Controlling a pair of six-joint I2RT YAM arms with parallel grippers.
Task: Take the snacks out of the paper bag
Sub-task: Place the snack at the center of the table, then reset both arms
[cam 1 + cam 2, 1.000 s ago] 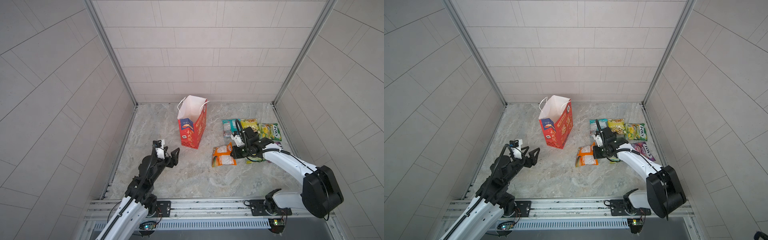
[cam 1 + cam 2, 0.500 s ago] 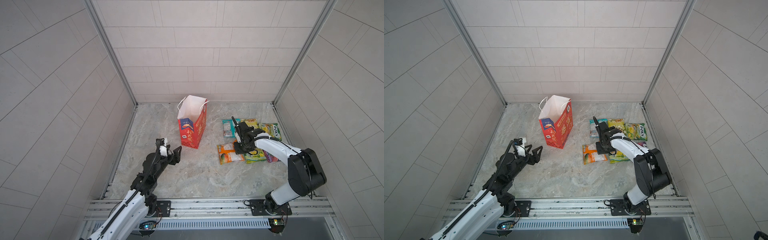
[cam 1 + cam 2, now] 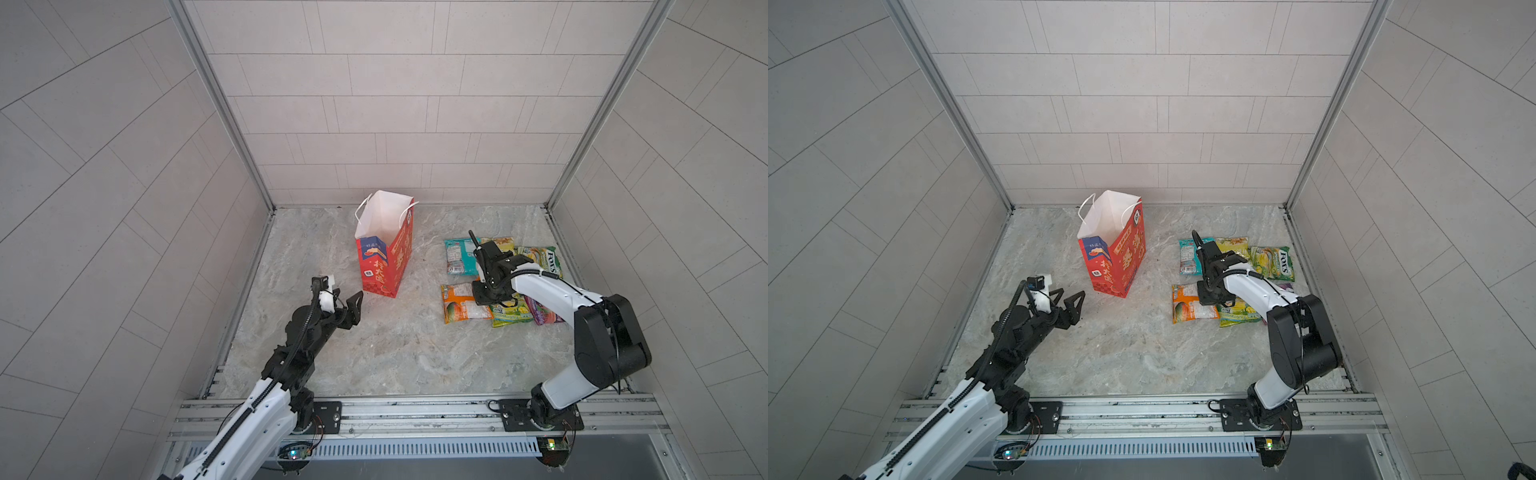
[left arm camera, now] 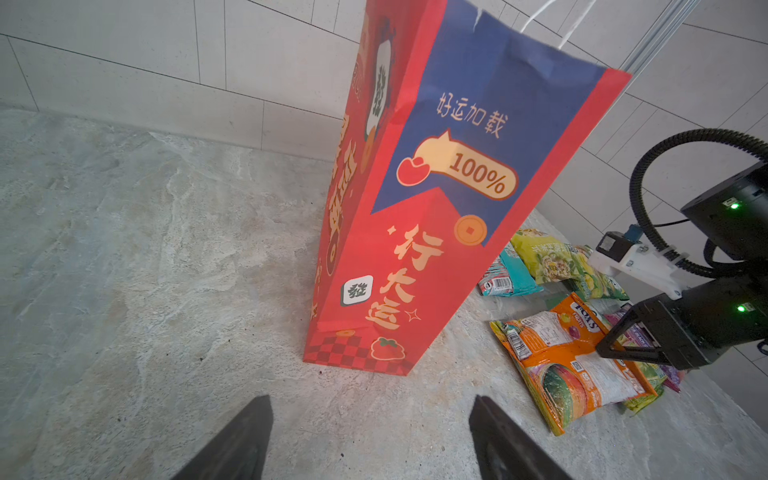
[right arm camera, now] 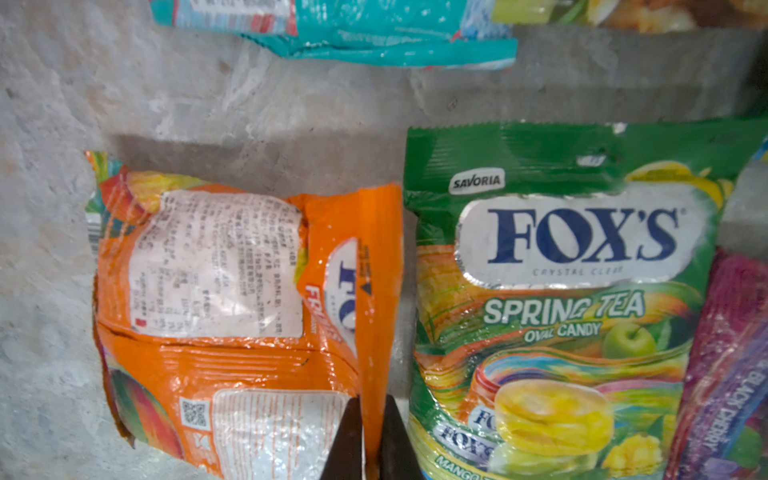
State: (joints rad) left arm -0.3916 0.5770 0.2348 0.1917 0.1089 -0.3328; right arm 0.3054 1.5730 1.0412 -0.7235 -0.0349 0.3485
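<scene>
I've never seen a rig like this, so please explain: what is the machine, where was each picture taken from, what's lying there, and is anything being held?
This is a two-armed robot: a left arm and a right arm, mounted at the front of a stone-look table. Two pictures look down from overhead and are nearly identical. The other two come from a small camera on each wrist.

A red paper bag stands upright and open. Beside it lie flat snack packets, among them a teal packet, a green FOX'S packet and a purple packet.

The left gripper is open and empty, near the bag. The right gripper pinches the edge flap of an orange packet, which lies on the table.
</scene>
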